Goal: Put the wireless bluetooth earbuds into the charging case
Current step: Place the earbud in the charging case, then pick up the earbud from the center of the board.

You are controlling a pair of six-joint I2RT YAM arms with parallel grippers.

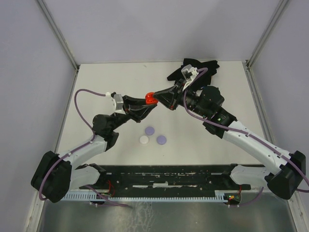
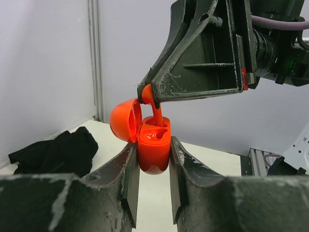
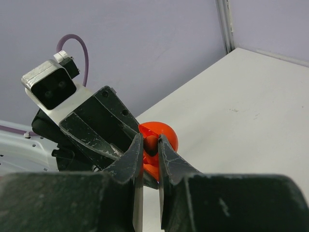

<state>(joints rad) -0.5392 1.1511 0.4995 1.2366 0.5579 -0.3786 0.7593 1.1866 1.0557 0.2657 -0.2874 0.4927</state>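
The red charging case [image 2: 154,150] is upright with its lid [image 2: 124,120] open, held above the table. My left gripper [image 2: 153,155] is shut on the case body; it also shows in the top view [image 1: 147,103]. My right gripper [image 3: 150,143] is shut on a red earbud [image 2: 154,107], whose stem points down into a slot of the case. From above, the right gripper [image 1: 158,98] meets the case [image 1: 151,99] from the right. In the right wrist view, the earbud [image 3: 151,145] sits dark between the fingers in front of the lid [image 3: 164,133]. No lavender or white earbuds are in view.
Two lavender discs [image 1: 149,130] [image 1: 161,140] and a white disc [image 1: 144,139] lie on the table in front of the grippers. A black cloth [image 1: 200,65] lies at the back right, also in the left wrist view [image 2: 58,150]. Walls enclose the table.
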